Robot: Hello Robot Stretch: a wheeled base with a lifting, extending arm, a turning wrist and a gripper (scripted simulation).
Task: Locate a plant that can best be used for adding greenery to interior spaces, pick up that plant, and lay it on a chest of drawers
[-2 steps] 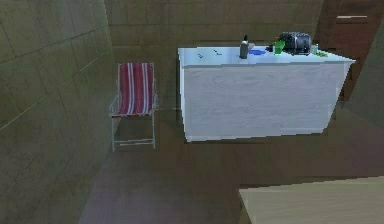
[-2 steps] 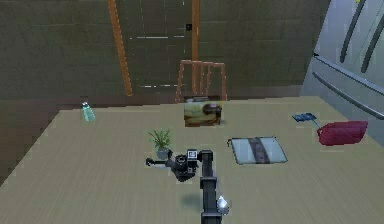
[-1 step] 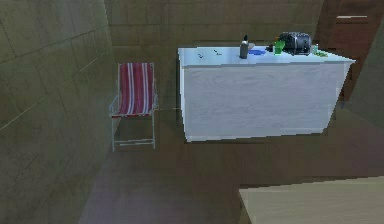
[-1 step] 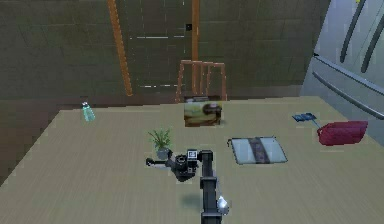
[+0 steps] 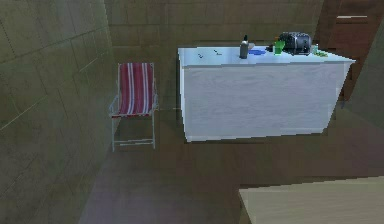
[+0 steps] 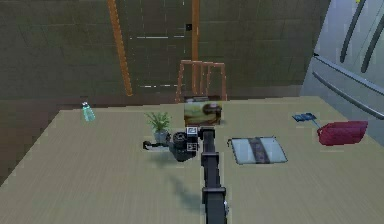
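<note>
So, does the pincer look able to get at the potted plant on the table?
Probably yes: the pincer appears right by the potted plant, though a picture frame and a tablet are close by.

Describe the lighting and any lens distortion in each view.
Forward view: the white box-shaped counter is the brightest thing, the tiled walls around it dim. Arm side view: the tan tabletop is evenly lit, and the grey steel refrigerator leans only in the picture.

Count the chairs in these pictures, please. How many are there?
2. A striped folding chair stands left of the white counter in the forward view. A wooden chair stands behind the table in the arm side view. Others may be hidden.
</note>
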